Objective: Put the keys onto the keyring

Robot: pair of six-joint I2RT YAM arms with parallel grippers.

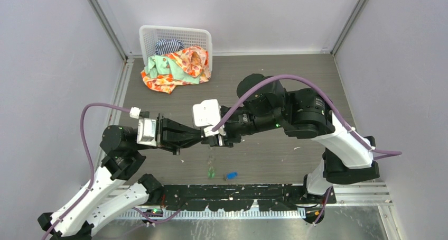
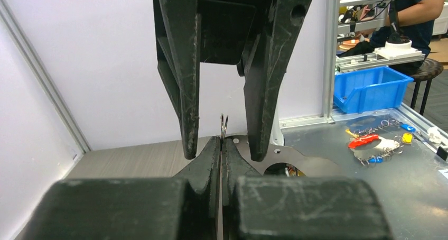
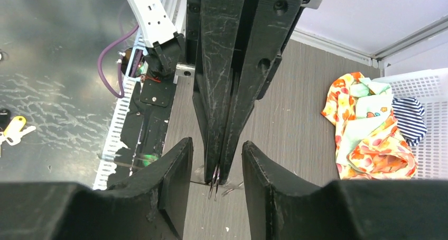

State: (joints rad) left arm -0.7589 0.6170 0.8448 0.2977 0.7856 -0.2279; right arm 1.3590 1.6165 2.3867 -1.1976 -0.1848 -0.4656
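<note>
While keyring point(image 2: 223, 125) is pinched edge-on in closed left gripper point(image 2: 220, 143), right gripper point(image 3: 216, 145) is held spread wide, empty, astride it; blue key point(image 1: 231, 175) is seen on table point(image 1: 274, 155) below both.

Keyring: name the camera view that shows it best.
Left wrist: the keyring stands edge-on, sticking up from the shut left gripper. Right wrist shows only a wire sliver at that gripper's tips; top external shows none of it.
</note>
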